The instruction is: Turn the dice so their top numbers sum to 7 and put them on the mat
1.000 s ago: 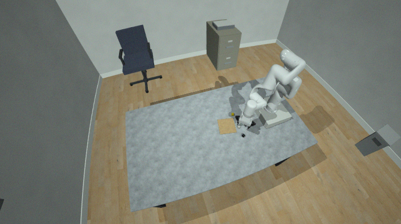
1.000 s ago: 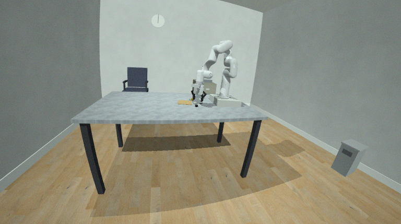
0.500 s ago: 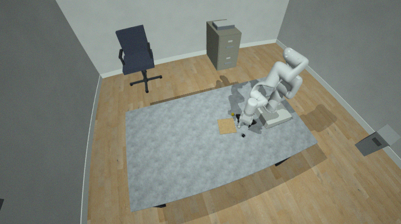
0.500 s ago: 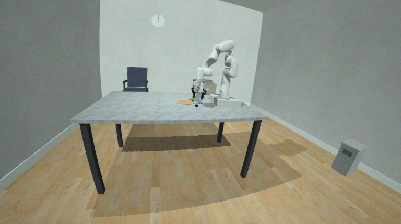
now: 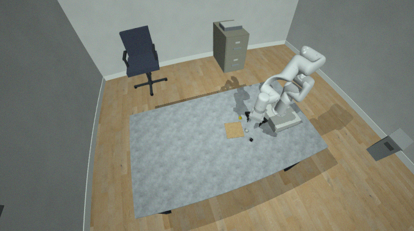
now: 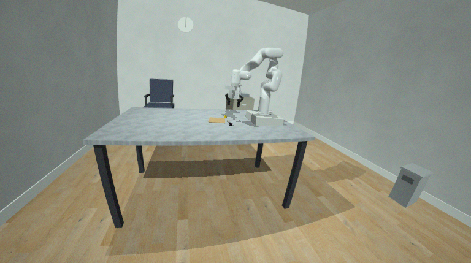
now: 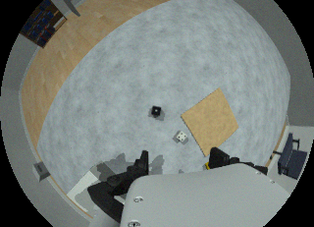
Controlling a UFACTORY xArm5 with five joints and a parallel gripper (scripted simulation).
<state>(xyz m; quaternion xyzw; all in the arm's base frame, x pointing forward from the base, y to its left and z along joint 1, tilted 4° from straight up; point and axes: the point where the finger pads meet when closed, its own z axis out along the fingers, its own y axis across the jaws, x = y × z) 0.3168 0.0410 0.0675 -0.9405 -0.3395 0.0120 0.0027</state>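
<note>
My gripper (image 5: 254, 123) (image 6: 233, 105) (image 7: 181, 159) is open and empty, raised above the table near the arm's base. The tan square mat (image 5: 234, 130) (image 6: 216, 120) (image 7: 211, 121) has no die on it. A white die (image 5: 246, 130) (image 6: 228, 120) (image 7: 182, 136) lies on the table just beside the mat; its top shows several pips, too small to count surely. A black die (image 5: 251, 139) (image 6: 230, 124) (image 7: 156, 111) lies farther from the mat, with one white pip seen on top. A yellow die (image 5: 240, 118) (image 6: 225, 116) (image 7: 206, 164) lies off the mat; in the wrist view a finger mostly hides it and its number cannot be read.
The arm's pale base block (image 5: 285, 122) (image 6: 268, 119) stands on the grey table (image 5: 183, 155) (image 6: 156, 132) to the right of the dice. An office chair (image 5: 140, 51) and a filing cabinet (image 5: 235, 51) stand on the floor behind the table, away from the dice.
</note>
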